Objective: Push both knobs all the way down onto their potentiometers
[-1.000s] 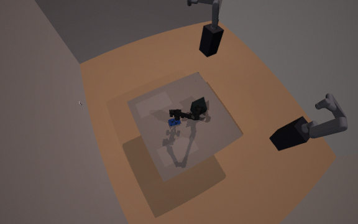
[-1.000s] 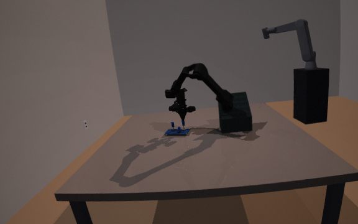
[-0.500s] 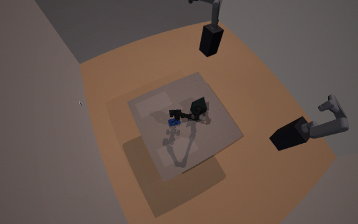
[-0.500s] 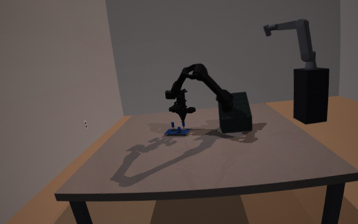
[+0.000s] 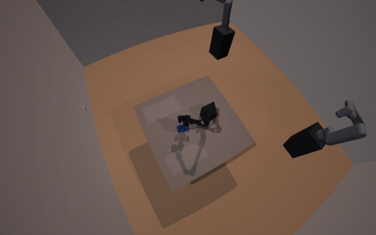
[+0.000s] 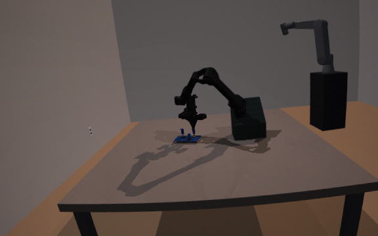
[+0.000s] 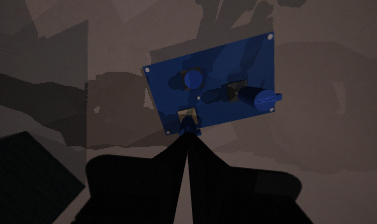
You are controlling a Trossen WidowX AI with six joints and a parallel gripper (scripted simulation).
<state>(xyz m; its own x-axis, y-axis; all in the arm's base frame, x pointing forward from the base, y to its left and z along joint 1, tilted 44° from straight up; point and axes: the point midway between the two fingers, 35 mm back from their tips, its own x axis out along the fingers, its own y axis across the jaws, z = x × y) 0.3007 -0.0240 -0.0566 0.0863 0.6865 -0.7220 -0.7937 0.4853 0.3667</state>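
Note:
The blue circuit board [image 5: 180, 130] [image 6: 179, 139] [image 7: 164, 95] stands on the table. One tall knob [image 6: 182, 131] [image 7: 264, 100] stands high on its shaft above its potentiometer [image 7: 234, 91]. A second tall knob [image 6: 193, 132] [image 7: 189, 131] stands at the board's near edge in the wrist view, above another potentiometer [image 7: 188, 116]. A low round blue part [image 6: 189, 135] [image 7: 193, 79] sits on the board. My gripper [image 6: 193, 128] [image 7: 188, 136] is shut, with its tips right over the top of the second knob; whether they touch it is hard to tell. Nothing shows between the fingers.
The arm's dark green base block [image 5: 209, 111] [image 6: 249, 122] [image 7: 31, 180] stands on the table [image 5: 230, 130] [image 6: 241, 177], to the right of the board in the exterior view. Two grey arms on black pedestals [image 5: 221, 42] [image 5: 305, 140] stand away from the table.

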